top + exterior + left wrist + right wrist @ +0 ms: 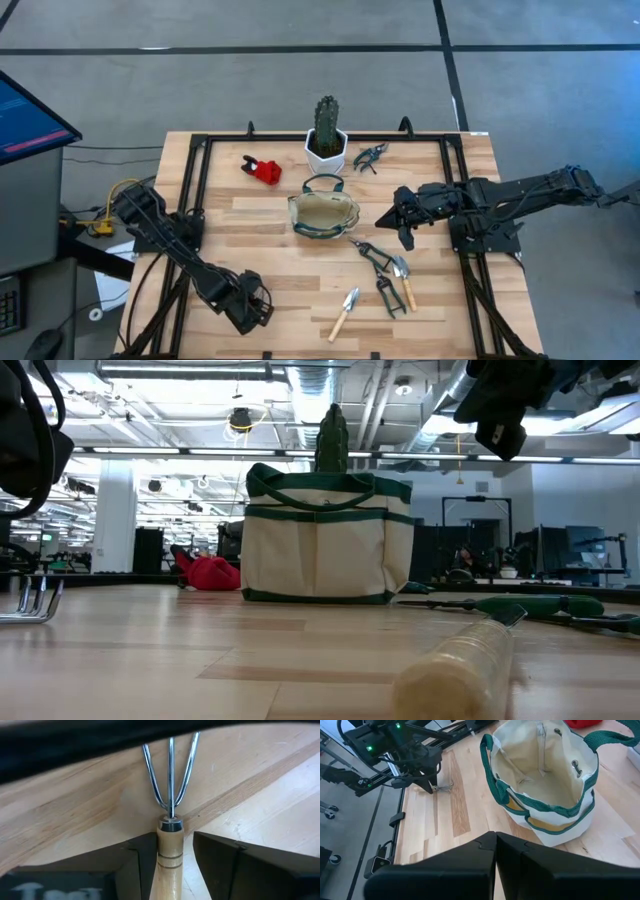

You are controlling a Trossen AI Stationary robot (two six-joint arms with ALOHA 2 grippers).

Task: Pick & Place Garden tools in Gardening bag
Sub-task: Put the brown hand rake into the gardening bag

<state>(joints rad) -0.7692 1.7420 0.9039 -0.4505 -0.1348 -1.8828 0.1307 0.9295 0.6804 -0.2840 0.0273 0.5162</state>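
The cream gardening bag (323, 213) with green trim stands upright and open at the table's middle; it also shows in the low view (327, 540) and the right wrist view (545, 780). My left gripper (252, 306) is open near the front left. Its fingers stand on either side of the wooden handle of a fork (170, 855) that lies on the table, tines (35, 600) curving up. My right gripper (400, 217) is shut and empty, raised just right of the bag. Shears (378, 266) and two trowels (403, 276) (345, 312) lie at the front right. My left gripper has one finger (142, 862) close against the side of the fork handle's tine end (169, 837). The other finger (215, 862) stands a little off it. I cannot tell whether the near finger touches. The fingers lie across the handle from above.
A green cactus in a white pot (327, 142) stands behind the bag. A red pruner-like piece (263, 169) lies at the far left of it and dark shears (370, 157) at the far right. A black frame (200, 180) runs along the table's sides.
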